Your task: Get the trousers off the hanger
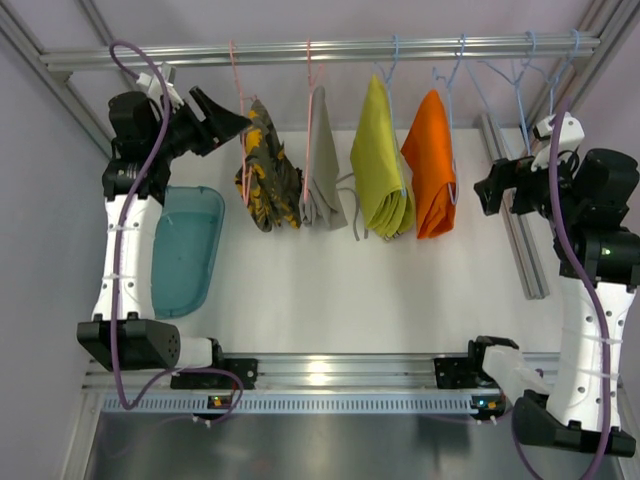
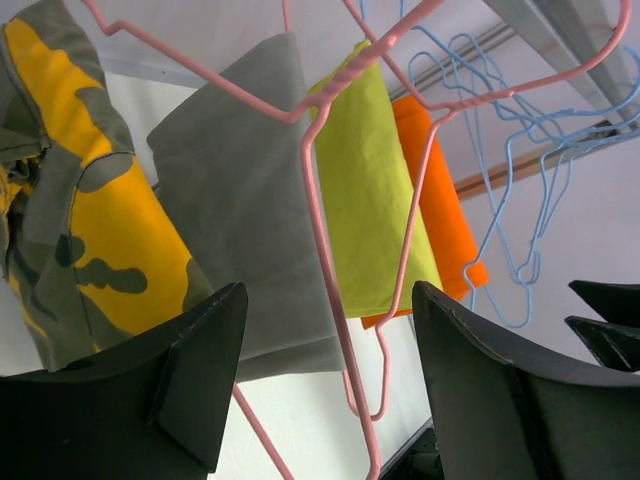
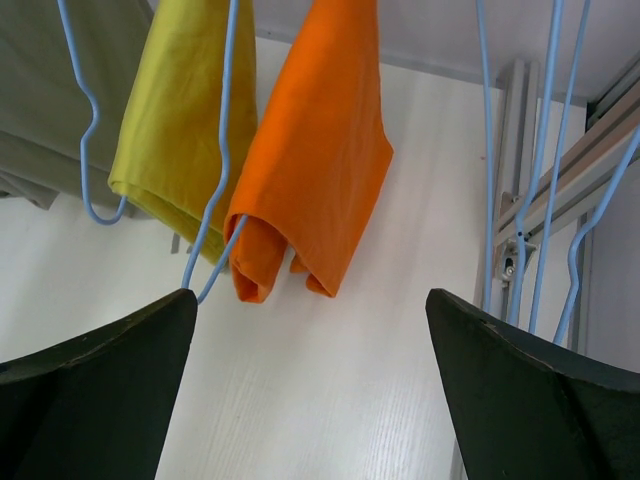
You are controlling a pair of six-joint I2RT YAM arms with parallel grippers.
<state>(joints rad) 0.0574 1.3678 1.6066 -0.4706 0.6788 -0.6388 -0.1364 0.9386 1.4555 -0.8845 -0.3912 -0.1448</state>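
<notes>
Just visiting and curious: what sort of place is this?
Probably a robot test bench, not a laundry: two robot arms bolted at a white table, a metal rail hung with folded trousers on wire hangers.

Camouflage trousers (image 1: 268, 178): yellow-orange and dark print, folded, hanging just beside the left fingers (image 1: 228, 122). Grey trousers (image 1: 322, 175): plain, pale, folded, drawstrings dangling; next along, farther from those fingers.
</notes>
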